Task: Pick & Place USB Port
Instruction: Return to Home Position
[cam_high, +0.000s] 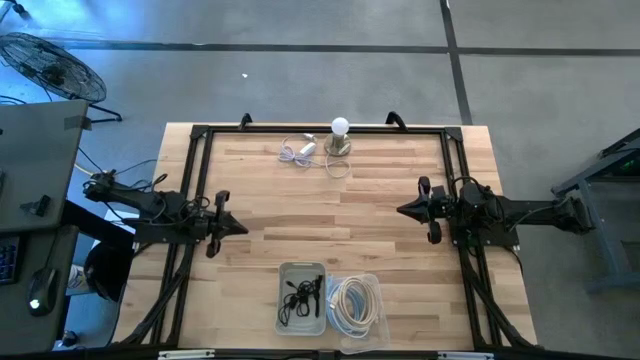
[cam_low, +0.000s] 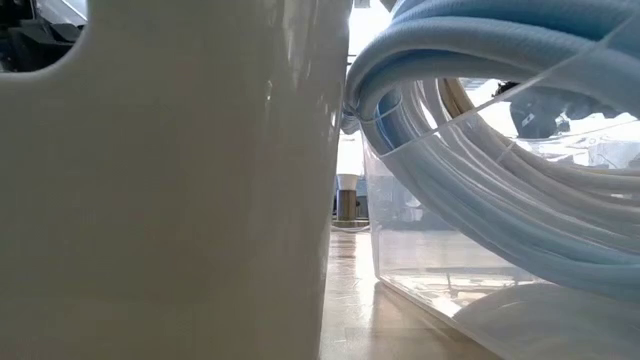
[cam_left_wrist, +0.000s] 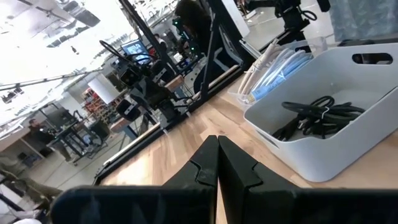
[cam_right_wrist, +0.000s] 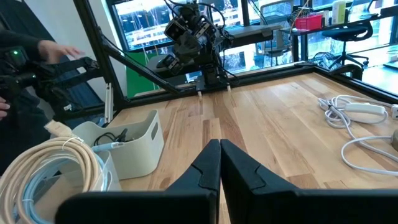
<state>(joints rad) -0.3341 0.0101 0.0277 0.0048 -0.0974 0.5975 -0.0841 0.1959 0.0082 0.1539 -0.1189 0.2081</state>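
A white USB block with a looped white cord (cam_high: 300, 152) lies flat near the table's far edge; the right wrist view shows it too (cam_right_wrist: 357, 112). My left gripper (cam_high: 238, 225) hovers over the table's left side with its fingers shut (cam_left_wrist: 217, 158). Facing it from the right side, my right gripper (cam_high: 403, 210) is also shut (cam_right_wrist: 219, 155). Both are empty and far from the USB block. A white bin of black cables (cam_high: 302, 297) stands at the near edge, between the two grippers and nearer than both.
A clear container of coiled white cable (cam_high: 353, 305) stands right of the bin. A light bulb on a base (cam_high: 340, 135) stands beside the USB block. The bin wall (cam_low: 160, 180) and the coiled cable (cam_low: 500, 150) block the low view. A person's hand (cam_right_wrist: 56, 50) shows beyond the table.
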